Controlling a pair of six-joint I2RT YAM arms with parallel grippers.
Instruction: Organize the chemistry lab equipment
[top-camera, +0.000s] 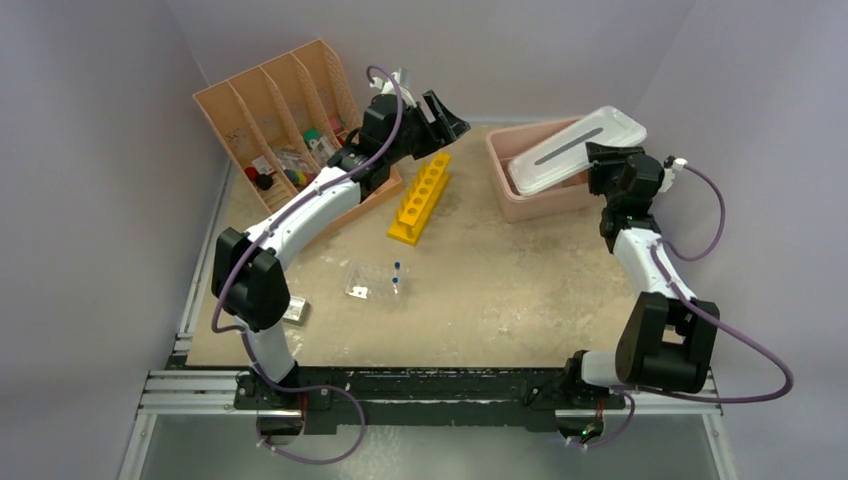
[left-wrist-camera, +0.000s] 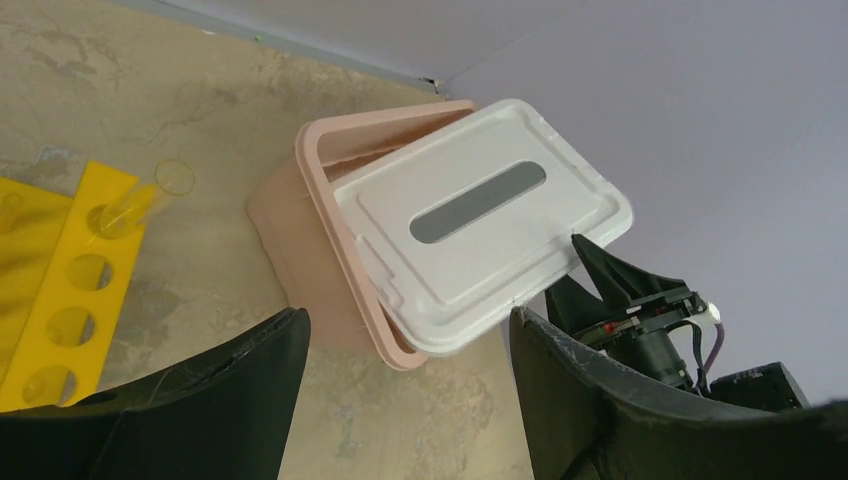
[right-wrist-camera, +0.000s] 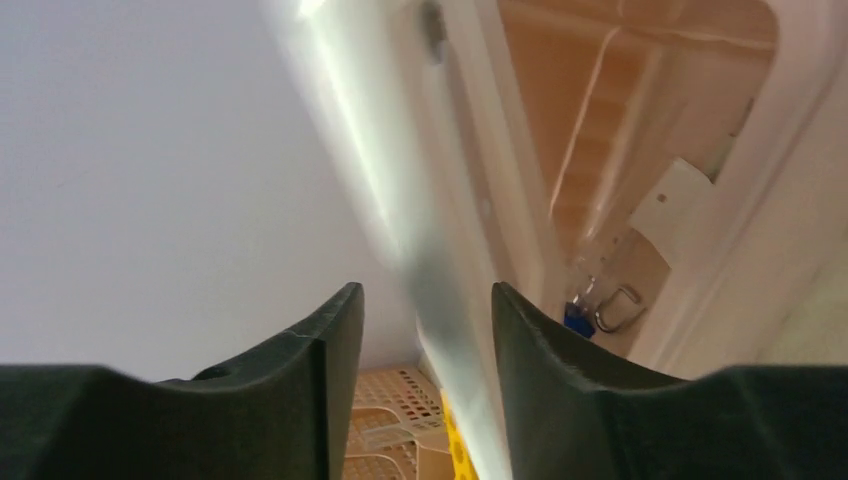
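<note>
A white lid (top-camera: 575, 148) lies askew and tilted on the pink tub (top-camera: 512, 198) at the back right. My right gripper (top-camera: 598, 165) is at the lid's right end. In the right wrist view the lid's blurred edge (right-wrist-camera: 400, 180) runs between the parted fingers of that gripper (right-wrist-camera: 425, 295), with a gap on the left side. Under the lid, the tub holds a blue-capped flask (right-wrist-camera: 578, 315), a metal loop (right-wrist-camera: 615, 308) and a white packet (right-wrist-camera: 680, 200). My left gripper (top-camera: 450, 118) (left-wrist-camera: 408, 318) hangs open and empty at the back, above the table, facing the tub (left-wrist-camera: 290, 210).
The peach slotted organizer (top-camera: 250, 110) stands at the back left with small items in its slots. A yellow tube rack (top-camera: 420, 200) with one glass tube (left-wrist-camera: 140, 205) lies mid-table. A clear tray (top-camera: 375, 280) with blue-capped pieces and a silver sheet (top-camera: 295, 310) lie nearer.
</note>
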